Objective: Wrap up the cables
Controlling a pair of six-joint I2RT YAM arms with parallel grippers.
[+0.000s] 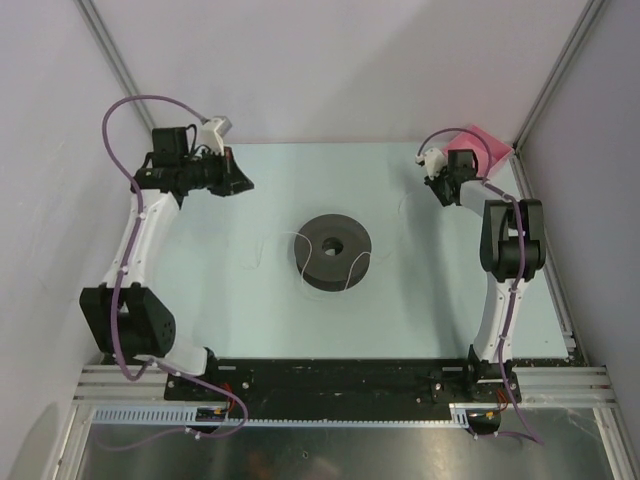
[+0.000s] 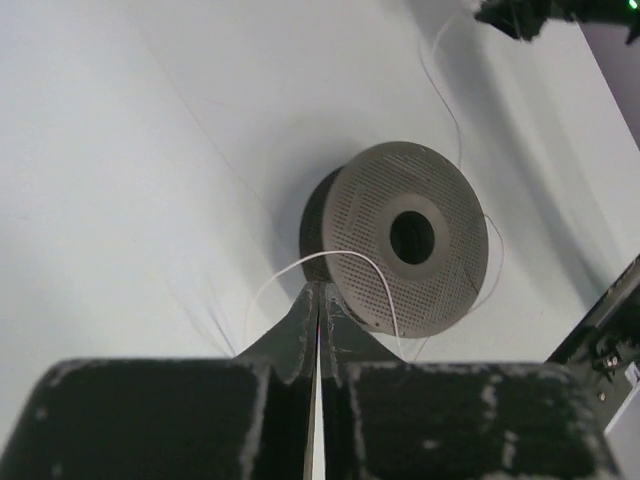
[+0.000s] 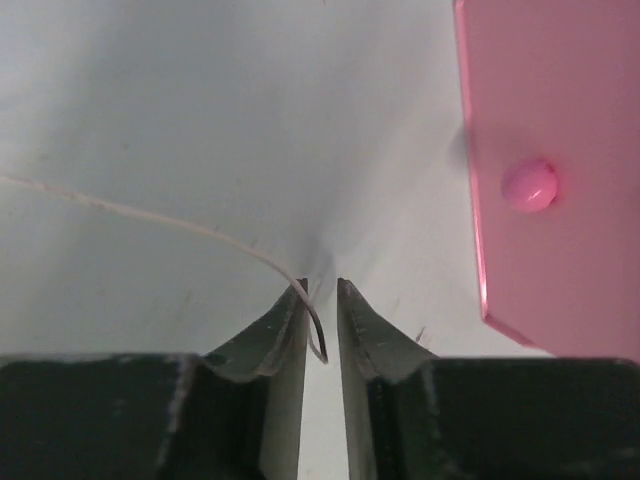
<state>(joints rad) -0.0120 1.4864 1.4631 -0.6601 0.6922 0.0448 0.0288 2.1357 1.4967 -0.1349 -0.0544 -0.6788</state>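
The dark grey spool [image 1: 332,250] lies flat in the middle of the table; it also shows in the left wrist view [image 2: 405,235]. The hair-fine whitish wire [image 1: 288,238] lies in loose loops around it. In the left wrist view the wire [image 2: 340,255] arcs over the spool's face just ahead of my fingertips. My left gripper [image 1: 240,181] [image 2: 320,288] is shut, up and to the left of the spool. My right gripper [image 1: 437,192] [image 3: 320,285] is narrowly open at the back right. The wire's end [image 3: 316,330] curls between its fingers against the left one, not pinched.
An open pink box [image 1: 482,150] [image 3: 555,170] with a round knob lies at the back right corner, just right of my right gripper. Grey walls enclose the table on three sides. The right arm [image 2: 520,15] shows at the top of the left wrist view.
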